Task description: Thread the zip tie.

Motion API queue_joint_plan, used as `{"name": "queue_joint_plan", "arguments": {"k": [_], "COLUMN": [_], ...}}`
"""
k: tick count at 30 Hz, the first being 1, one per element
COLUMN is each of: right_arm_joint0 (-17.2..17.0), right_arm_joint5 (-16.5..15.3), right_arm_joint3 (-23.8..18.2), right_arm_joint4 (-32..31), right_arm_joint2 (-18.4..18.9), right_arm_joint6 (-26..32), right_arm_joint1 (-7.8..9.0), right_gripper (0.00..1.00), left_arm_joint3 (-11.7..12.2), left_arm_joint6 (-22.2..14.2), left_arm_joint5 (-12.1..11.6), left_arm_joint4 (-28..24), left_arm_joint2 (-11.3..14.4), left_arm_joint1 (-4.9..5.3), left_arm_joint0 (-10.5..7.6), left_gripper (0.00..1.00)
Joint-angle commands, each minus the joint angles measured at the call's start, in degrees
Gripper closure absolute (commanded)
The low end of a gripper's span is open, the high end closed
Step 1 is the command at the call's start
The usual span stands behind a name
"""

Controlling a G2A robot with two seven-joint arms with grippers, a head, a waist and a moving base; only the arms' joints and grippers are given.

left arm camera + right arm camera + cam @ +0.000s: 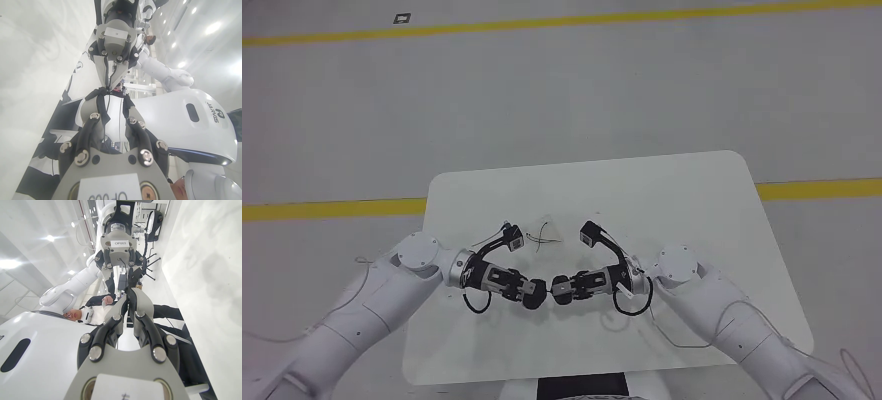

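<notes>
Both grippers meet tip to tip above the front middle of the white table (692, 200). My right gripper (560, 290) (129, 296) is shut on one end of a thin black zip tie (107, 106); in the left wrist view the right gripper (108, 86) pinches it at the very tips. From there the tie runs back between the black-wrapped fingers of my left gripper (532, 293) (114, 96), close to one finger (99, 94). The left gripper's fingers stand apart, open, and the right wrist view shows the left gripper (122, 279) the same way.
A few loose black zip ties (539, 237) lie on the table just behind the grippers. The table's rounded front edge (542, 378) is close below the arms. Bare tabletop extends to the back and to both sides.
</notes>
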Motion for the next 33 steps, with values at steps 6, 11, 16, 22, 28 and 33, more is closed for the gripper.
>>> {"name": "queue_joint_plan", "arguments": {"k": [6, 11, 16, 22, 28, 33], "right_arm_joint0": [0.1, 0.09, -0.02, -0.25, -0.54, -0.67], "right_arm_joint5": [-0.23, -0.3, -0.46, -0.55, -0.58, -0.53], "right_arm_joint3": [0.07, 0.01, -0.02, -0.34, -0.62, -0.85], "right_arm_joint4": [0.34, 0.49, 0.67, 0.9, 1.14, 1.12], "right_arm_joint2": [-0.2, -0.28, -0.25, -0.19, -0.19, -0.19], "right_arm_joint6": [0.22, 0.37, 0.28, 0.23, 0.3, 0.44], "right_arm_joint1": [-0.14, -0.21, -0.26, -0.28, -0.3, -0.31], "right_gripper": [1.0, 1.0, 1.0, 1.0, 1.0, 1.0], "left_arm_joint3": [0.09, 0.18, 0.15, 0.11, 0.03, -0.04], "left_arm_joint6": [0.0, 0.0, 0.0, 0.0, 0.0, 0.0], "left_arm_joint5": [0.0, 0.0, 0.0, 0.0, 0.0, 0.0], "left_arm_joint4": [0.11, 0.23, 0.45, 0.63, 0.84, 1.06], "left_arm_joint2": [-0.31, -0.54, -0.86, -1.2, -1.49, -1.86], "left_arm_joint1": [-0.2, -0.34, -0.5, -0.63, -0.67, -0.7], "left_arm_joint0": [-0.01, 0.08, 0.23, 0.5, 0.8, 1.01], "left_gripper": [0.81, 0.85, 0.87, 0.87, 0.87, 0.89]}}
